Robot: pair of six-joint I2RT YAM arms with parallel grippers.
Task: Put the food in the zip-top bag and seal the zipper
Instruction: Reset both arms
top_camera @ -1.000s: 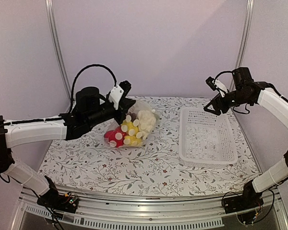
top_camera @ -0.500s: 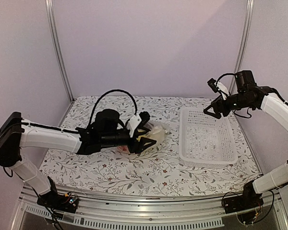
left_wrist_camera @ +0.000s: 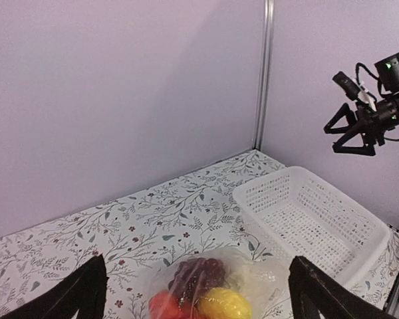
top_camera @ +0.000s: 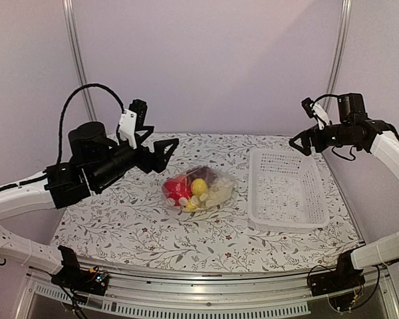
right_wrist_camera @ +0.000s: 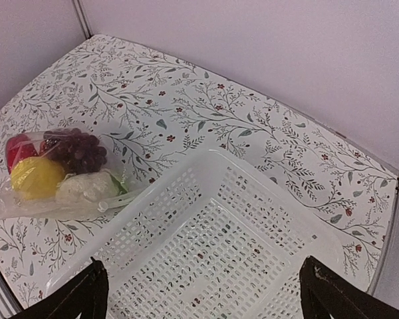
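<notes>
The zip-top bag [top_camera: 201, 189] lies on the flowered table left of the basket, and no gripper touches it. The food shows through it: a red pepper [top_camera: 175, 191], a yellow piece [top_camera: 199, 186], dark grapes [right_wrist_camera: 80, 152] and a white cauliflower [right_wrist_camera: 85, 187]. The zipper [right_wrist_camera: 113, 201] is a thin clear strip on the bag's edge nearest the basket. My left gripper [top_camera: 158, 149] hovers open above and left of the bag; in the left wrist view the left gripper [left_wrist_camera: 198, 296] has nothing between its fingers. My right gripper [top_camera: 304, 145] hangs open and empty above the basket's far edge.
A white slotted basket [top_camera: 256, 189] stands empty on the right half of the table, and its near corner [right_wrist_camera: 206, 156] comes close to the bag's zipper edge. Purple walls and metal corner posts [top_camera: 76, 60] close in the back and sides.
The left gripper has opened, let go of the bag and pulled up and back to the left. The bag now lies flat on the table. The right gripper has opened wider and moved slightly right.
</notes>
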